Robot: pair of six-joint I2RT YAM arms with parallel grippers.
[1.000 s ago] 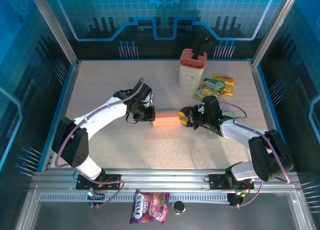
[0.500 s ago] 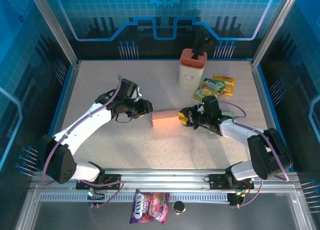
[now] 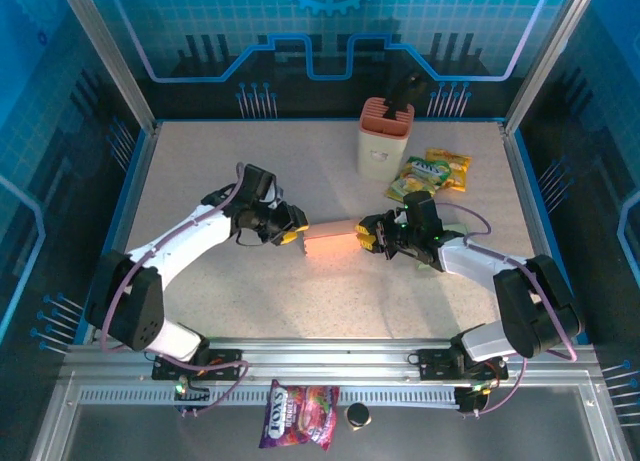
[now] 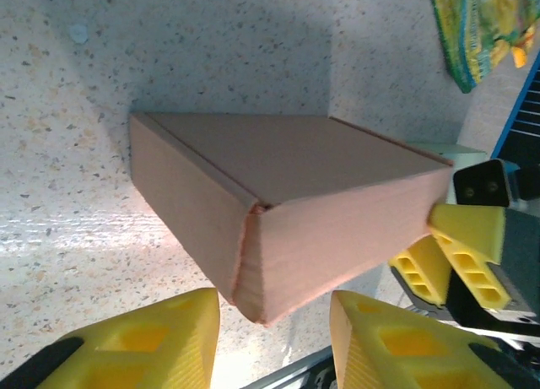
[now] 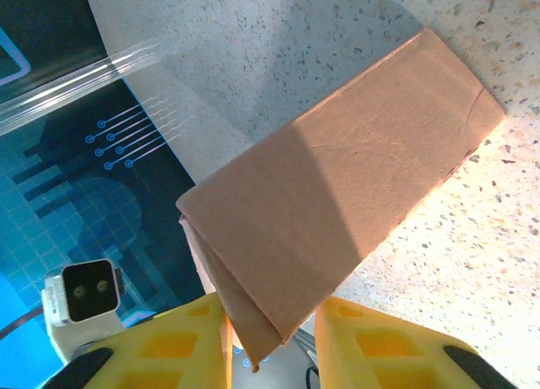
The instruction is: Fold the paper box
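Observation:
The paper box [image 3: 328, 243] is a flat brown cardboard carton lying lengthwise mid-table between both arms. My right gripper [image 3: 368, 236] is shut on its right end; in the right wrist view the box [image 5: 337, 203] runs down between the yellow fingers [image 5: 169, 351], gripper [image 5: 272, 347]. My left gripper [image 3: 290, 233] stands open at the box's left end. In the left wrist view a closed corner of the box [image 4: 287, 178] points into the gap of the left gripper [image 4: 274, 343], clear of both fingers. The right gripper's fingers [image 4: 460, 245] show behind the box's far end.
A pink-and-white holder [image 3: 385, 136] with a dark object in it stands at the back. Yellow-green snack bags [image 3: 430, 173] lie right of it, close behind the right arm. A candy bag [image 3: 298, 415] and a small black cap [image 3: 357, 415] lie before the front rail.
The left gripper opened, drew back up and left from the box's left end, then returned to it, still open. The right gripper kept its hold and barely moved.

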